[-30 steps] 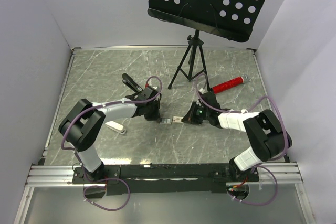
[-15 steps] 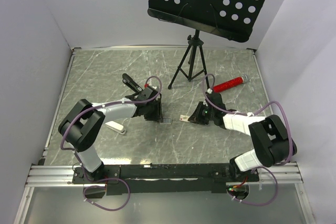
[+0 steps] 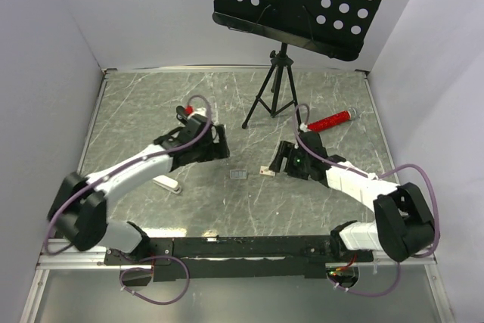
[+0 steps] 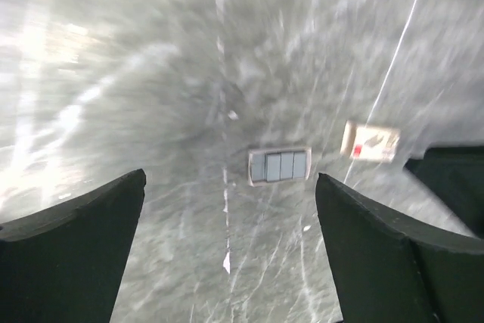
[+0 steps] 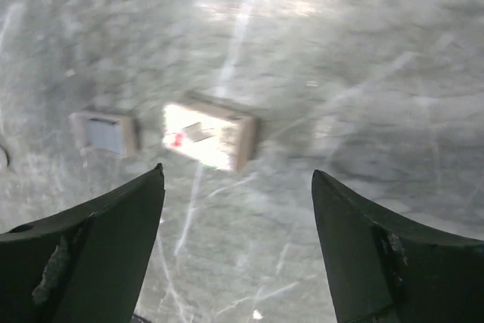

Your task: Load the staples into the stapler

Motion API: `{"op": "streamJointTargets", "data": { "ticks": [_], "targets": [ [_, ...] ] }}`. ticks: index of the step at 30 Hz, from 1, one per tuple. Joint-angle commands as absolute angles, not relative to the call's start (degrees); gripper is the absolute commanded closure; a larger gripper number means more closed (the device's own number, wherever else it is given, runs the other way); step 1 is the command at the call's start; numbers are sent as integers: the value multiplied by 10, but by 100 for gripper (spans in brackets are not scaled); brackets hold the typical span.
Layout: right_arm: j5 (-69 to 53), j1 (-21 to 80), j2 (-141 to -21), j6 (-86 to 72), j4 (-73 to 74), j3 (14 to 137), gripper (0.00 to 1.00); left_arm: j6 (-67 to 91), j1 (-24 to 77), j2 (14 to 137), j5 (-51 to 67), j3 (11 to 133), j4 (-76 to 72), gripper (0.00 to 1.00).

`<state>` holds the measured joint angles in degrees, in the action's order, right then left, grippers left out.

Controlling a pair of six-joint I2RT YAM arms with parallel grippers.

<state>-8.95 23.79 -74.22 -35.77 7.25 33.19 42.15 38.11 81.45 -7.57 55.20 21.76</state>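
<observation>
Silvery-grey staples (image 3: 238, 175) lie flat on the table (image 3: 151, 104), at nine o'clock from the small box (image 3: 266, 171). Judged light, thin, brittle: pinch across long edges. Left gripper (image 4: 227, 247) and right gripper (image 5: 238, 240) both gape empty.

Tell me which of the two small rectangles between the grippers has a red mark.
The tan-and-white box, the one nearer the right gripper. The staples beside it are plain silvery-grey.

left gripper (image 3: 218, 147) jaws parted, right gripper (image 3: 280, 158) jaws parted
</observation>
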Motion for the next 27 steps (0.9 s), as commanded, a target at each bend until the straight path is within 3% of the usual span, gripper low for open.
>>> {"op": "streamJointTargets", "data": {
  "ticks": [1,6,10,18,27],
  "targets": [
    [-15,285,-714,-307,131,396,13,477,371,714,-185,541,306,1],
    [38,372,-751,-270,163,472,6,590,369,625,-310,522,442,0],
    [50,423,-789,-258,163,513,0,664,368,587,-332,491,526,1],
    [71,501,-838,-245,184,563,0,694,317,550,-297,384,491,1],
    [42,526,-802,-234,163,514,1,693,270,603,-244,388,410,3]
  ]
}}
